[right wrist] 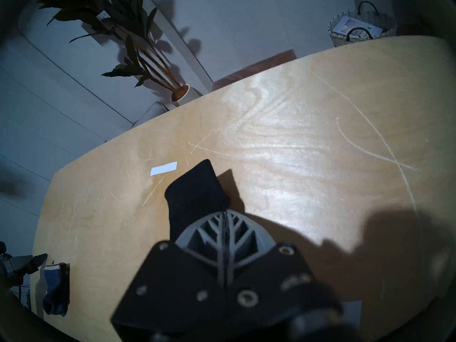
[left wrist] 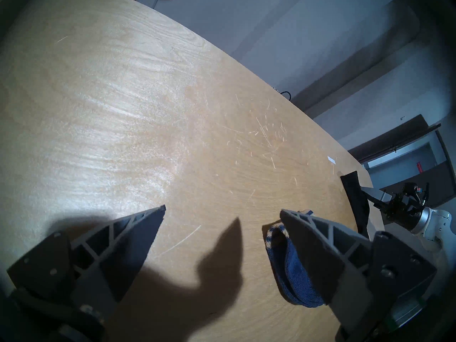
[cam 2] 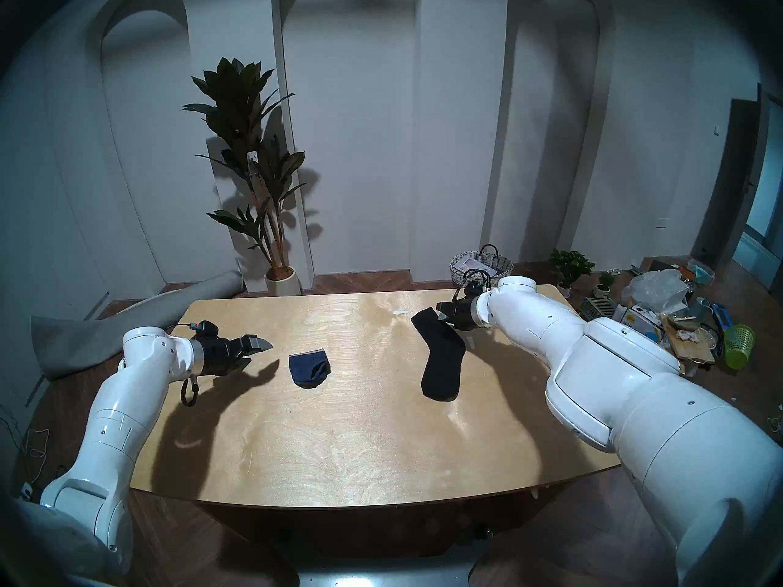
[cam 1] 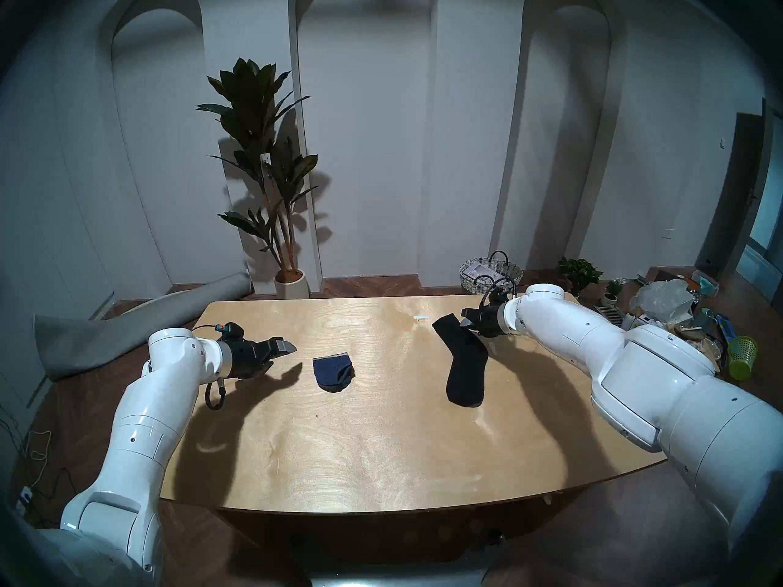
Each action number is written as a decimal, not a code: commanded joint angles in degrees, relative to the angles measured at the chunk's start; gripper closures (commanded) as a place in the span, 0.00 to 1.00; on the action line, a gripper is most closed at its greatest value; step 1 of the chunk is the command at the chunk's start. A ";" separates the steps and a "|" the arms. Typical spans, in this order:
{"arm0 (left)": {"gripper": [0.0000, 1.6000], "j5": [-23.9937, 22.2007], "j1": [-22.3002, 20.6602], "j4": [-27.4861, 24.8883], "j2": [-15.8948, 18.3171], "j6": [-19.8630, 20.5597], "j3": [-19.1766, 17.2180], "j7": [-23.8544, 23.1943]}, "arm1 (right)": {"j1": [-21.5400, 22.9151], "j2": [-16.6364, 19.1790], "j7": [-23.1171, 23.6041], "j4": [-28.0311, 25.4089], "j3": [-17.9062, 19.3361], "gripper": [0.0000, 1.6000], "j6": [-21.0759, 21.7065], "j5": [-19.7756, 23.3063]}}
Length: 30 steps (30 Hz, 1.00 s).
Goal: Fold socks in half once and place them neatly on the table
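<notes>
A short navy-blue sock [cam 1: 334, 372] [cam 2: 309, 369] lies doubled over on the left half of the plywood table [cam 1: 381, 446]. My left gripper [cam 1: 281, 356] [cam 2: 258, 354] [left wrist: 223, 209] hovers just left of it, open and empty; in the left wrist view the navy sock [left wrist: 288, 267] shows beside one finger. A long black sock [cam 1: 466, 361] [cam 2: 442, 361] stretches out on the right half. My right gripper [cam 1: 466, 321] [right wrist: 224, 212] is shut on its far end near the cuff [right wrist: 195, 193], which is raised slightly and casts a shadow. Its toe end rests on the wood.
A small white strip [cam 1: 421, 317] [right wrist: 164, 168] lies on the table just beyond the black sock. Behind the far edge stand a woven basket [cam 1: 491, 272] and a potted plant [cam 1: 271, 171]. Floor clutter [cam 1: 678, 311] sits to the right, a rolled grey mat [cam 1: 127, 332] to the left.
</notes>
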 commanded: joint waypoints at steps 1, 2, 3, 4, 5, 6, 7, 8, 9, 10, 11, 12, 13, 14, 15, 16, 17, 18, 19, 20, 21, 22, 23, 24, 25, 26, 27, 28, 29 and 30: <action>0.00 -1.13 1.45 -2.34 -0.57 -0.09 -1.12 0.51 | 1.57 0.94 4.29 -1.37 -0.78 1.00 -3.63 -1.34; 0.00 -1.25 1.66 -2.55 -0.65 -0.09 -1.24 0.64 | 1.31 1.05 4.89 -1.44 -0.89 1.00 -4.11 -1.46; 0.00 -1.41 1.98 -2.89 -0.77 -0.09 -1.46 0.90 | 1.13 1.21 5.65 -1.52 -1.23 1.00 -4.82 -1.89; 0.00 -1.55 2.26 -3.12 -0.85 -0.09 -1.61 1.08 | 0.94 1.39 6.33 -1.61 -1.42 1.00 -5.32 -2.14; 0.00 -1.70 2.53 -3.38 -0.94 -0.09 -1.79 1.28 | 0.77 1.56 7.13 -1.68 -1.58 1.00 -5.84 -2.34; 0.00 -1.85 2.89 -3.68 -1.02 -0.09 -2.00 1.53 | 0.58 1.76 8.01 -1.77 -1.77 1.00 -6.54 -2.58; 0.00 -1.97 3.17 -3.88 -1.08 -0.09 -2.18 1.71 | 0.44 1.92 8.64 -1.84 -1.97 1.00 -6.98 -2.81; 0.00 -2.13 3.55 -4.16 -1.17 -0.09 -2.41 1.98 | 0.23 2.16 9.71 -1.98 -2.18 1.00 -7.57 -3.05; 0.00 -2.26 3.91 -4.48 -1.24 -0.09 -2.62 2.26 | 0.08 2.38 10.57 -2.04 -2.39 1.00 -8.21 -3.30; 0.00 -2.40 4.24 -4.75 -1.32 -0.09 -2.80 2.50 | -0.09 2.65 11.54 -2.16 -2.64 1.00 -8.70 -3.58; 0.00 -2.54 4.52 -5.02 -1.42 -0.09 -2.98 2.73 | -0.25 2.88 12.47 -2.23 -2.84 1.00 -9.20 -3.81; 0.00 -2.73 4.84 -5.34 -1.56 -0.09 -3.22 3.00 | -0.49 3.11 13.07 -2.42 -3.00 1.00 -9.81 -3.98; 0.00 -2.90 5.15 -5.68 -1.69 -0.09 -3.45 3.28 | -0.68 3.42 14.60 -2.41 -3.26 1.00 -10.37 -4.28; 0.00 -3.02 5.38 -5.93 -1.83 -0.09 -3.62 3.47 | -0.89 3.71 15.40 -2.58 -3.48 1.00 -10.72 -4.49; 0.00 -3.25 5.75 -6.41 -2.02 -0.09 -3.86 3.82 | -1.09 4.06 16.80 -2.64 -3.83 1.00 -11.57 -4.90; 0.00 -3.35 5.99 -6.66 -2.21 -0.09 -3.95 4.05 | -1.29 4.33 17.21 -2.80 -4.15 1.00 -12.23 -5.26; 0.00 -3.47 6.23 -6.94 -2.39 -0.09 -4.09 4.31 | -1.47 4.64 18.29 -2.84 -4.37 1.00 -12.81 -5.53; 0.00 -3.63 6.47 -7.26 -2.59 -0.09 -4.24 4.61 | -1.70 5.00 19.64 -2.87 -4.44 1.00 -13.49 -5.64; 0.00 -3.63 6.47 -7.26 -2.59 -0.09 -4.24 4.61 | -1.70 5.00 19.64 -2.87 -4.44 1.00 -13.49 -5.64; 0.00 -3.82 6.78 -7.74 -2.84 -0.09 -4.46 5.01 | -1.89 5.29 20.11 -3.10 -4.65 1.00 -14.48 -5.89; 0.00 -4.06 7.05 -8.28 -3.20 -0.09 -4.68 5.47 | -2.13 5.85 21.66 -3.32 -4.77 1.00 -15.51 -6.08; 0.00 -4.23 7.27 -8.71 -3.45 -0.09 -4.87 5.83 | -2.25 6.23 22.89 -3.49 -5.08 1.00 -16.32 -6.45; 0.00 -4.33 7.50 -9.21 -3.70 -0.09 -5.06 6.25 | -2.39 6.71 25.16 -3.43 -5.40 1.00 -17.40 -6.91; 0.00 -4.39 7.65 -9.54 -3.87 -0.09 -5.16 6.57 | -2.55 6.91 24.89 -3.68 -5.54 1.00 -18.07 -7.08; 0.00 -4.69 7.81 -9.91 -4.24 -0.09 -5.47 6.85 | -2.79 7.25 26.21 -3.73 -5.48 1.00 -19.15 -7.11; 0.00 -4.77 7.97 -10.33 -4.43 -0.09 -5.61 7.20 | -2.94 7.50 26.93 -3.79 -5.51 1.00 -20.17 -7.23; 0.00 -4.85 8.09 -10.61 -4.59 -0.09 -5.72 7.48 | -3.13 7.73 27.84 -3.86 -5.24 1.00 -21.12 -7.04; 0.00 -4.85 8.09 -10.61 -4.59 -0.09 -5.72 7.48 | -3.13 7.73 27.84 -3.86 -5.24 1.00 -21.12 -7.04; 0.00 -5.01 8.32 -11.04 -4.85 -0.09 -5.94 7.92 | -3.30 7.98 29.19 -3.79 -5.14 1.00 -22.40 -7.06; 0.00 -5.06 8.41 -11.24 -4.99 -0.09 -5.99 8.14 | -3.27 8.17 29.70 -3.83 -4.84 1.00 -22.89 -6.97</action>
